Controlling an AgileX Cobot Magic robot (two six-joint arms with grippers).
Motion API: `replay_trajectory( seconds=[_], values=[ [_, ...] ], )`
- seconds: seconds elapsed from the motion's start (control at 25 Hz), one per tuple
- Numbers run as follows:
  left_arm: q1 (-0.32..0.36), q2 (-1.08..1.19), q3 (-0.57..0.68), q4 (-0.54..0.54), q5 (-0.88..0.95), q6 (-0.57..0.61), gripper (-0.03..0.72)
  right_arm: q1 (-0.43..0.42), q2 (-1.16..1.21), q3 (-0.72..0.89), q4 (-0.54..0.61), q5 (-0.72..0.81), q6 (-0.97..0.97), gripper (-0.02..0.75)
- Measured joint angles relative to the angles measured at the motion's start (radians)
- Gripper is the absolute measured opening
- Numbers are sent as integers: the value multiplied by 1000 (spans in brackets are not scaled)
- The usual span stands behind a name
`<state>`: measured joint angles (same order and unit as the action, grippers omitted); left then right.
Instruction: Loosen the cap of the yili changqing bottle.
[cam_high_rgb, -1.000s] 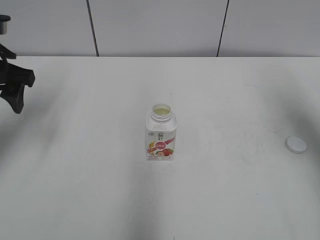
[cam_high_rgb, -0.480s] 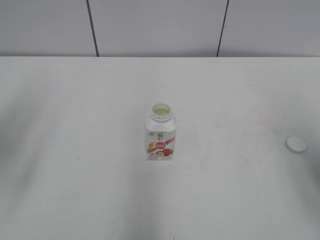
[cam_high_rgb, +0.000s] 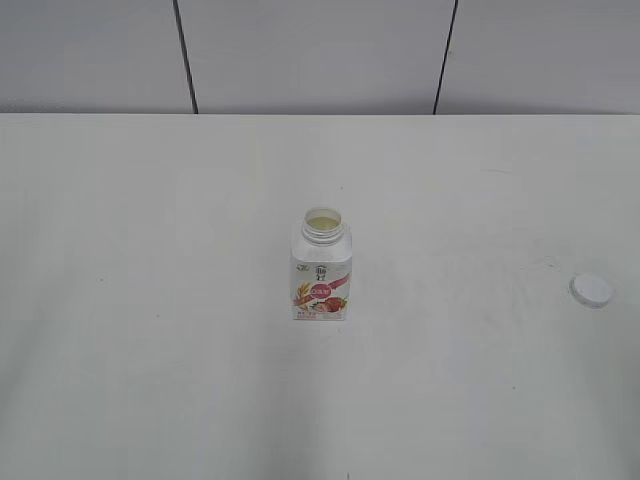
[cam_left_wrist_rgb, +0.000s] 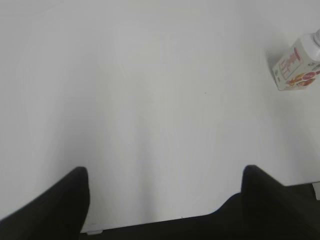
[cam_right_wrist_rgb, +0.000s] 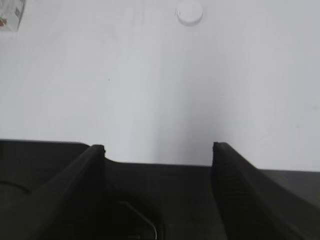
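Bottle (cam_high_rgb: 322, 270) upright, uncapped, pale liquid inside; cap (cam_high_rgb: 591, 290) well apart; left end effector (cam_left_wrist_rgb: 165, 172), right end effector (cam_right_wrist_rgb: 159, 148) both spread, empty

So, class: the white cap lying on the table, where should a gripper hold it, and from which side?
Probably from straight above, jaws closing across the rim: the cap lies flat and low on the table, well apart from the bottle, so a sideways approach has little to catch.

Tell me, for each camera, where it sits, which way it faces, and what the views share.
Exterior: in front of the table, looking down at a slant toward the wall; no arm shows.
Left wrist: above the open left gripper, facing table; bottle at right edge.
Right wrist: above the open right gripper, facing the cap.
Shared: all show the bottle.
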<state>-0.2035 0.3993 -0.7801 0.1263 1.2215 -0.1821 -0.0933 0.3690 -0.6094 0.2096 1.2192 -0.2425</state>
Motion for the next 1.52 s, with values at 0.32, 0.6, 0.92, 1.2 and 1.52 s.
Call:
replay_trajectory(
  seconds=[0.32, 0.6, 0.92, 1.2, 1.52],
  values=[
    [0, -335, 183, -12, 5, 79, 557, 0, -354, 16, -4, 2, -1, 522],
    [0, -407, 215, -18, -47, 89, 555, 0, -377, 48, -36, 6, -2, 522],
    [0, -407, 262, -53, -160, 96, 555, 0, -377, 93, -54, -102, -8, 522],
    [1, -407, 262, -57, -161, 97, 555, 0, -377, 93, -55, -108, -8, 522],
    [128, -407, 262, -68, -161, 97, 554, 0, -377, 94, -74, -110, -8, 522]
  ],
)
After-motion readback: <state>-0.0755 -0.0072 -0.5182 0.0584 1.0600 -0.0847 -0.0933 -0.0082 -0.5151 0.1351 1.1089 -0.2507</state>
